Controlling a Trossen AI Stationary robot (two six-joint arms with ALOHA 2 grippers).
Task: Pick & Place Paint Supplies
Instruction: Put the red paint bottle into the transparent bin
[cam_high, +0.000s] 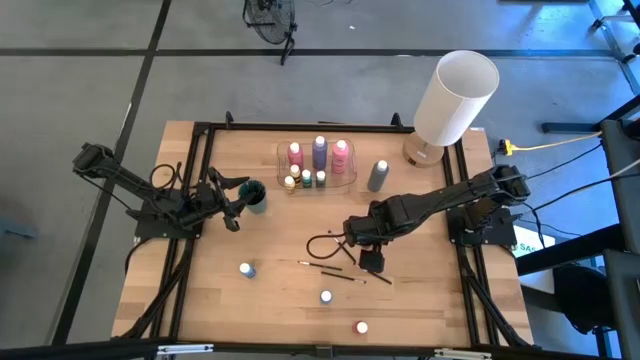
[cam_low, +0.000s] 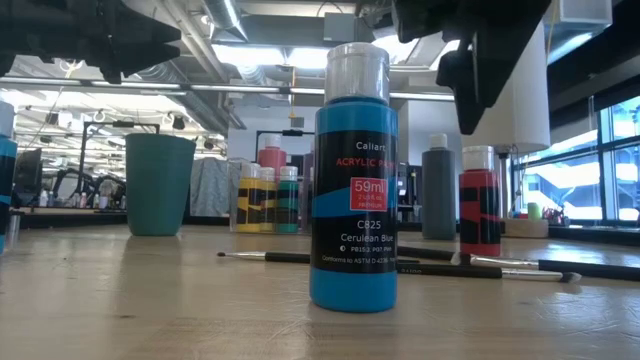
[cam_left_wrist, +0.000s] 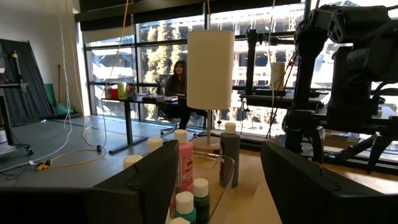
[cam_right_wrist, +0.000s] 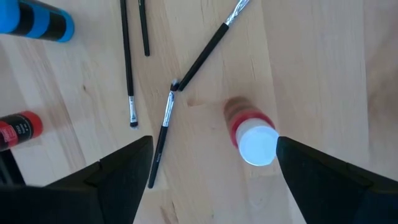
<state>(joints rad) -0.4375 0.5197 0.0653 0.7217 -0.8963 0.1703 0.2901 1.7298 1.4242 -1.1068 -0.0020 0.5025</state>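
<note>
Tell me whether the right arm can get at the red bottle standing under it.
Probably yes: the right gripper hangs open above the upright red bottle, nothing lies between them, and the paintbrushes lie beside the bottle without touching it.

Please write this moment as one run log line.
right gripper: jaws open, above red paint bottle | left gripper: open, beside teal cup | brushes: on table

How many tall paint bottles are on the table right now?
4. A pink bottle, a purple bottle and a second pink bottle stand in the clear tray; a grey bottle stands just right of it. None seems hidden.
</note>
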